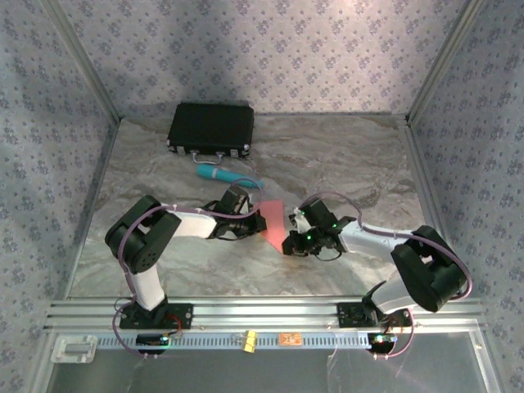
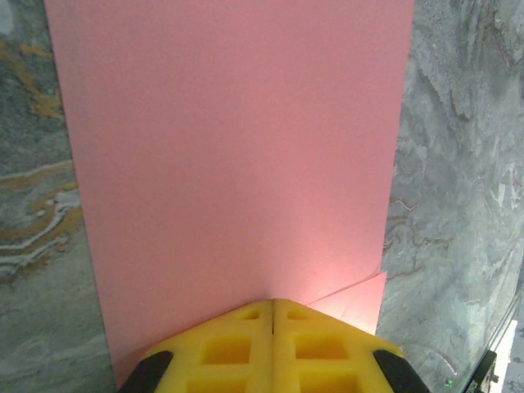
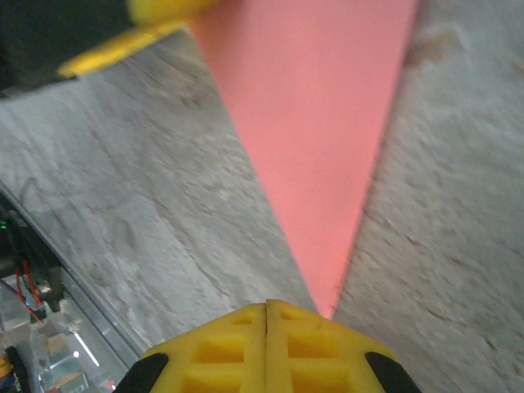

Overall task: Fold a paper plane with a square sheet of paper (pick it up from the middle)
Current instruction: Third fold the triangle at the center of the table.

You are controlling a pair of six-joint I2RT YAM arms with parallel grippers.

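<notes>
Looking from above, the part-folded square sheet of paper (image 1: 274, 223) lay on the worktop (image 1: 344, 164) between left tool (image 1: 246, 217) and right tool (image 1: 296, 239). Left wrist: left tool (image 2: 272, 315) was closed at the broad edge. Right wrist: right tool (image 3: 266, 315) was closed at the point. Judged mid-fold; next move needs a firm crease.

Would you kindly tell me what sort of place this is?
Likely a robot test cell, not a home: left arm and right arm bolted to an aluminium rail, patterned walls boxing in a marble-look table.
</notes>
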